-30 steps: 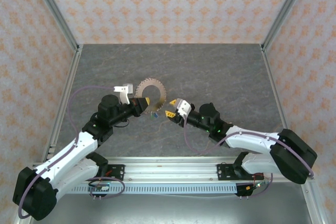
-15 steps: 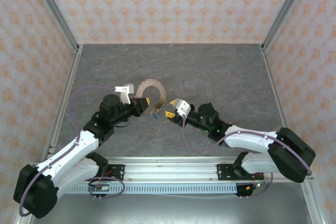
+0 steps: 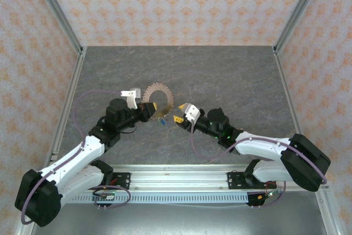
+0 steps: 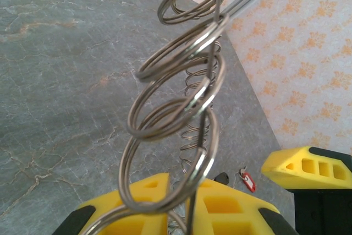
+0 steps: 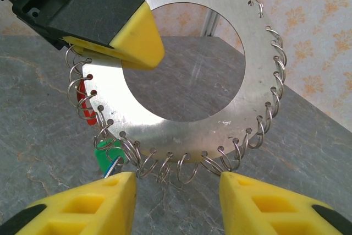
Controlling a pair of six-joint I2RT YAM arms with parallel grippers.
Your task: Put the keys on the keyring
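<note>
Your left gripper [image 3: 153,108] is clamped on the flat silver metal keyring [image 5: 184,133], wire loops round its rim, held above the middle of the grey stone-look surface [image 3: 236,78]. Your right gripper [image 5: 176,182] is half open and empty, just under the rim, near the green-tagged key [image 5: 107,156] and red-tagged key [image 5: 82,95] hanging there.

This is a robot lab test cell rather than a lived-in room. A grey stone-patterned counter [image 3: 231,75] is boxed in by aluminium posts [image 3: 58,9]. The posts carry flat panels [image 3: 176,4] of orange printed wallpaper behind the counter and on both its sides. Along the counter's near edge runs a slotted aluminium rail [image 3: 181,182]. A white-and-black left arm [image 3: 71,160] and right arm [image 3: 264,149] are bolted to the rail. Purple cables [image 3: 82,100] loop over the counter, and a bare circuit board [image 3: 104,196] sits at its near edge.
</note>
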